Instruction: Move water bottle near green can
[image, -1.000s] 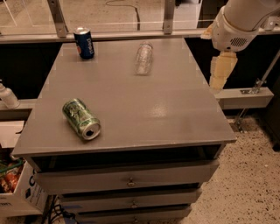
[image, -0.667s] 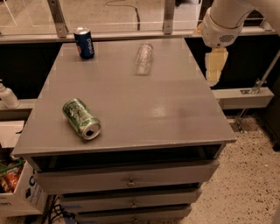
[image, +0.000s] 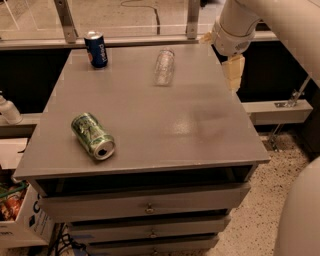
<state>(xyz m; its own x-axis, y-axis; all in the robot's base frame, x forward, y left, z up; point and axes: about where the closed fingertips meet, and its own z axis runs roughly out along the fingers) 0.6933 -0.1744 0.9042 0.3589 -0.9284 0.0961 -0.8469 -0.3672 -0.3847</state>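
The water bottle, clear and ribbed, lies on its side at the far middle of the grey table. The green can lies on its side near the front left, silver top facing the front. My gripper hangs pale below the white arm at the table's far right edge, to the right of the bottle and apart from it. It holds nothing that I can see.
A blue Pepsi can stands upright at the far left corner. A white bottle sits off the table's left edge. Drawers are below the front edge. A box sits on the floor at left.
My arm and gripper have moved left and toward the far edge of the table, closer to the water bottle. The bottle and both cans have not moved.
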